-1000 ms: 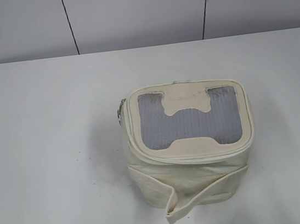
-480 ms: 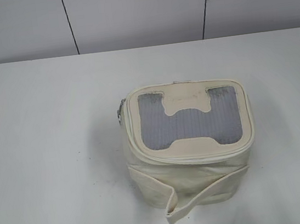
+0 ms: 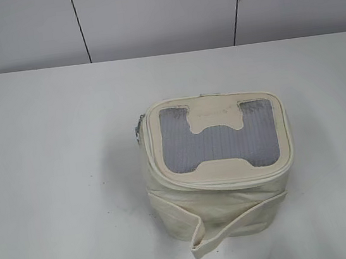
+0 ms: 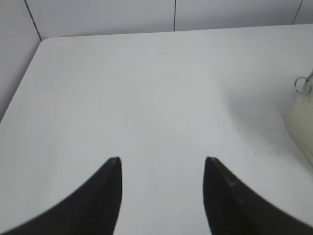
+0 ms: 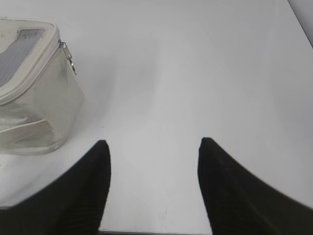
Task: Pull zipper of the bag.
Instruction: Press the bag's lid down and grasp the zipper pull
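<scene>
The cream-white bag (image 3: 221,180) stands on the white table, its grey mesh top panel (image 3: 219,141) facing up and its loose strap (image 3: 203,237) hanging at the front. The zipper track (image 3: 156,170) runs round the top. A silver slider with ring pull (image 3: 139,127) hangs at the bag's left back corner; it also shows in the left wrist view (image 4: 303,84). A second slider (image 5: 68,58) shows in the right wrist view on the bag (image 5: 34,93). My left gripper (image 4: 161,161) is open and empty, left of the bag. My right gripper (image 5: 152,143) is open and empty, right of the bag.
The white table (image 3: 52,183) ends at a grey panelled wall (image 3: 158,13) behind. The table's left edge (image 4: 22,83) shows in the left wrist view and its right edge (image 5: 298,17) in the right wrist view.
</scene>
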Controlling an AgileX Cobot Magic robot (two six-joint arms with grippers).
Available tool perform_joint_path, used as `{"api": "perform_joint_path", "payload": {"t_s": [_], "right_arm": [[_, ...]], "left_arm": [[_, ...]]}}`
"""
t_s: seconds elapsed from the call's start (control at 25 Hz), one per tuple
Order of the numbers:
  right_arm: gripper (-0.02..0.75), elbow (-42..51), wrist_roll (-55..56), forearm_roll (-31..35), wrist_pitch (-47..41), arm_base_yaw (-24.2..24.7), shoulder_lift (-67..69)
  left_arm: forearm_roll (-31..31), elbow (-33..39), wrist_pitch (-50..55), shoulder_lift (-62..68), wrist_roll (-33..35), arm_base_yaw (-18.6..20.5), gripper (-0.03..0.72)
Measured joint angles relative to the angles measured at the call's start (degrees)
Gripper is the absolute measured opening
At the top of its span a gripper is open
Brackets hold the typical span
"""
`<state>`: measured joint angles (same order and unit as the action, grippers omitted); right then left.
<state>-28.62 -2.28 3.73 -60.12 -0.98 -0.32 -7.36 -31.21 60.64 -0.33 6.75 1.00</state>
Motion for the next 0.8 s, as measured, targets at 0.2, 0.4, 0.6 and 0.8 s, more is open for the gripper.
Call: {"api": "perform_joint_path", "payload": {"t_s": [0.2,0.4,0.6,0.8], "right_arm": [[0.449,0.0,0.0,0.3,0.0,0.0,0.0],[0.449,-0.4,0.0,1.2,0.6,0.0,4.0],[0.449,-1.9,-0.6,2.6,8.0,-1.1,15.6],[0.449,-6.1,-3.6,3.5,14.5,-7.3,28.2]], "left_arm": [[-2.5,0.0,-0.1,0.0,0.0,-0.5,0.414],[-11.0,-0.1,-2.7,2.6,0.8,-2.0,0.414],[-16.5,-0.5,-10.9,10.8,1.4,-2.1,0.414],[-26.4,-1.0,-19.2,20.9,4.2,-2.1,0.414]]}}
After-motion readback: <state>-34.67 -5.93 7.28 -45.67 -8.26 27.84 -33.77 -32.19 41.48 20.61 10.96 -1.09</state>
